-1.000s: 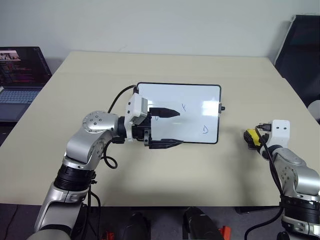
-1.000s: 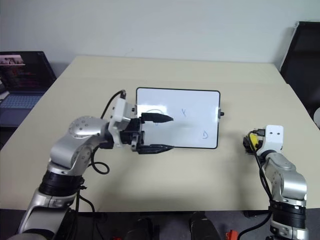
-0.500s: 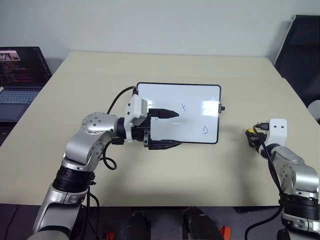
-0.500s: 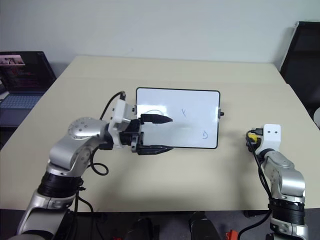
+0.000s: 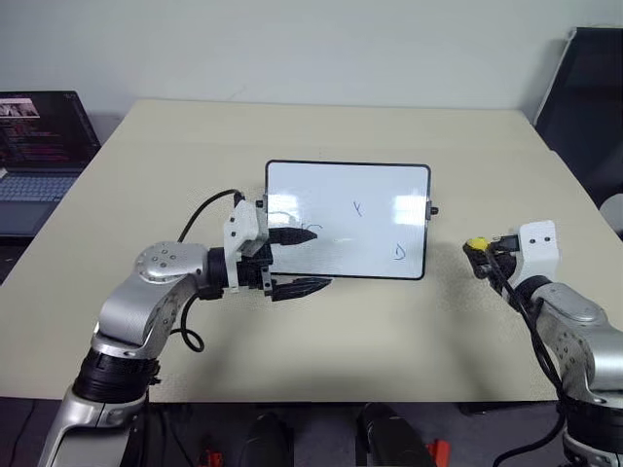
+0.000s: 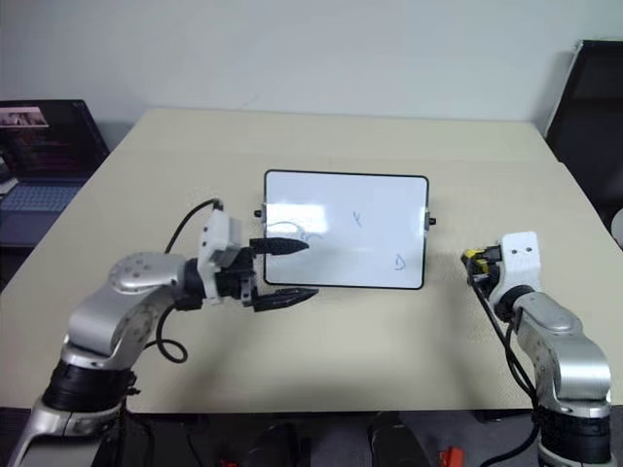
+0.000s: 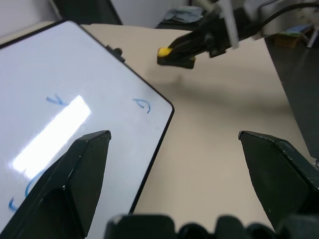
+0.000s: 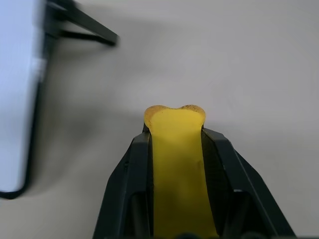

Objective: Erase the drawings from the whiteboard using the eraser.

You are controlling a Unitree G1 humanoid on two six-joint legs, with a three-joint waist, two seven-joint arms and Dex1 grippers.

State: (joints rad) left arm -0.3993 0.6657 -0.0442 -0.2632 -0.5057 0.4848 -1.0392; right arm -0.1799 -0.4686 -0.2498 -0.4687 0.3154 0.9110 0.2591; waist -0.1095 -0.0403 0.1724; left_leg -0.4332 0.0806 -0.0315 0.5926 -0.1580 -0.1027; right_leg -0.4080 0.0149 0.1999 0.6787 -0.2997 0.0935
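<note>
Right fingers [image 8: 174,149]: clamped on the eraser [image 8: 177,164], right of frame.
Left fingers [image 5: 292,261]: wide, empty, lower-left of the whiteboard [image 5: 370,195].
Risk: your unsteadied whiteboard could have slid across the bench [image 5: 321,341], leaving drawings [image 5: 399,252].

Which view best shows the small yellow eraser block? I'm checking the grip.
The right wrist view: the small yellow eraser block sits clamped between black fingers. The eye views show a small yellow tip; the left wrist view shows it from afar.

Head pair overlooking whiteboard [image 5: 347,220], wrist cameras close along fingers [image 8: 130,189]
</note>
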